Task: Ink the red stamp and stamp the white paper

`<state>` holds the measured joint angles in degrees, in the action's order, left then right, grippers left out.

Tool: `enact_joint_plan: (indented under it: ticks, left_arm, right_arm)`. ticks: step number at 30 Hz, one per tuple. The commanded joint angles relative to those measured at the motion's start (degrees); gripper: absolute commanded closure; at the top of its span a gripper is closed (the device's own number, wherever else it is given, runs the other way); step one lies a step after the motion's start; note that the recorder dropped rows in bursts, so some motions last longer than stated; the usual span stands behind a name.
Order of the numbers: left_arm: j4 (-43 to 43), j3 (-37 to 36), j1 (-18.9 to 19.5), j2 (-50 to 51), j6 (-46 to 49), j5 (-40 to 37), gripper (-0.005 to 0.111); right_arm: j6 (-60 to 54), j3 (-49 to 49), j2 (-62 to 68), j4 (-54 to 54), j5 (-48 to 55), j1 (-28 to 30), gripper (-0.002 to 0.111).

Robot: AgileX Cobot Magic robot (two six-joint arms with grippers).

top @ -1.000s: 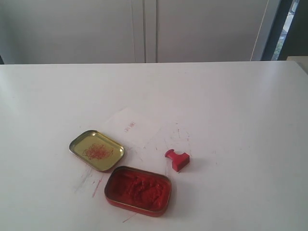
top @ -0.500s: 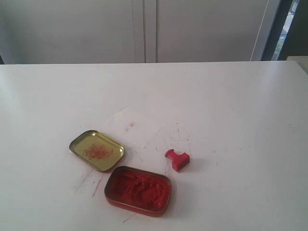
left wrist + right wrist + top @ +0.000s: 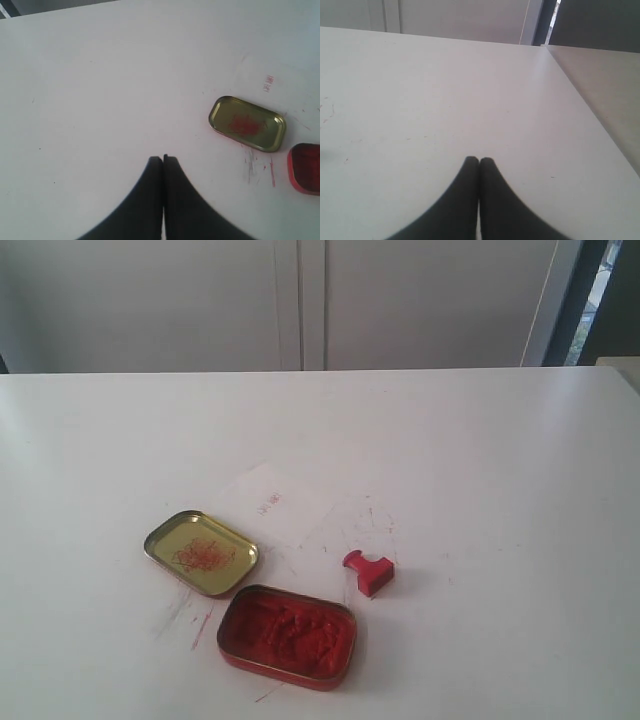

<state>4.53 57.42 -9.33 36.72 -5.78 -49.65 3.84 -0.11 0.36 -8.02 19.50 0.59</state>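
Note:
The red stamp [image 3: 369,571] lies tipped on its side on the white table, right of the tins. The white paper [image 3: 270,503] lies flat behind the gold lid, with a small red mark on it; it also shows faintly in the left wrist view as the white paper [image 3: 267,80]. My left gripper [image 3: 163,159] is shut with nothing in it, over bare table well away from the tins. My right gripper [image 3: 479,160] is shut and empty too, over bare table; no task object appears in its view. Neither gripper shows in the exterior view.
An open red tin of ink paste [image 3: 287,636] sits near the front edge, seen partly as the red tin [image 3: 306,167]. Its gold lid [image 3: 201,552] with red scribbles lies to the left, also the gold lid [image 3: 247,123]. The table's right edge [image 3: 580,95] is close to the right gripper.

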Motion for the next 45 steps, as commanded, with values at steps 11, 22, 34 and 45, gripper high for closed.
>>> enact_joint_plan:
  ticks: [11,22,34,45]
  left_arm:
    - [1.5,-21.0,1.3,-12.2,-1.5,15.2,0.107]
    - [2.3,-33.7,1.3,-23.3,-1.5,15.7,0.107]
    - [3.5,-45.8,1.7,-29.4,-1.5,26.7,0.107]
    - [3.3,-51.0,8.7,-29.4,-1.5,29.0,0.107]
  right_arm:
    - [-0.1,0.1,-0.4,-0.5,-0.3,-0.1,0.108]
    - [-0.1,0.1,-0.4,-0.5,-0.3,-0.1,0.108]
    - [-0.1,0.1,-0.4,-0.5,-0.3,-0.1,0.108]
    - [-0.1,0.1,-0.4,-0.5,-0.3,-0.1,0.108]
